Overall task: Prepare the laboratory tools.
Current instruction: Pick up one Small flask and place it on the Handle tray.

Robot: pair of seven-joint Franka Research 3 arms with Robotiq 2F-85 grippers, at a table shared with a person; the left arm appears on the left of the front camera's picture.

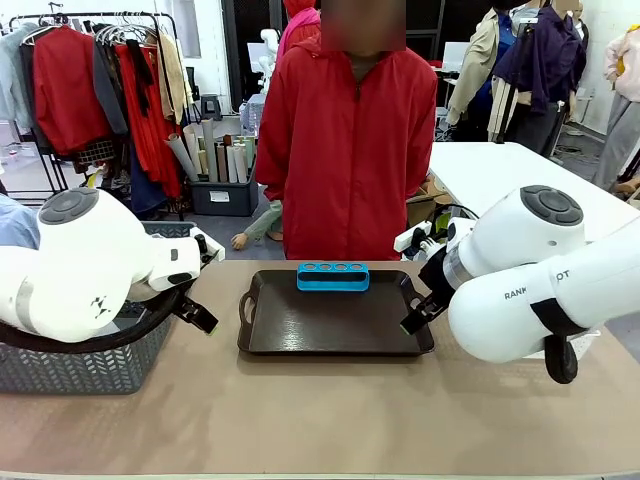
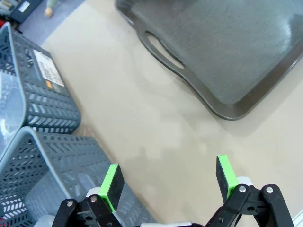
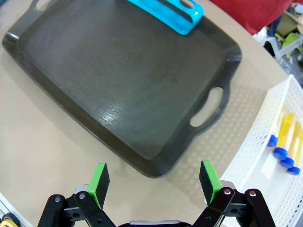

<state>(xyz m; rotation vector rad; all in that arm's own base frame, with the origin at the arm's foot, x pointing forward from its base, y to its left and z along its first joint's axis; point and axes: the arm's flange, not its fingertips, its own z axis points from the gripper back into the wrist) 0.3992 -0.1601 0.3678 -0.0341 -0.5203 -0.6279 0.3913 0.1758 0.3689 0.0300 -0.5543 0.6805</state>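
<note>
Barely started, I judge: only the blue rack [image 1: 333, 276] sits at the tray's [image 1: 330, 325] far edge, holes empty, the tubes [image 3: 284, 137] lie in the white basket [image 3: 253, 161] right of the tray, and my left pincer [image 2: 168, 175] and right pincer [image 3: 154, 177] hang apart, empty.

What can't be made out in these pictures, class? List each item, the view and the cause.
Blue-capped tubes: right wrist view, right edge cuts them.
Blue rack: right wrist view, top edge cuts it.
Contents of grey basket: front view, left arm covers them.
</note>
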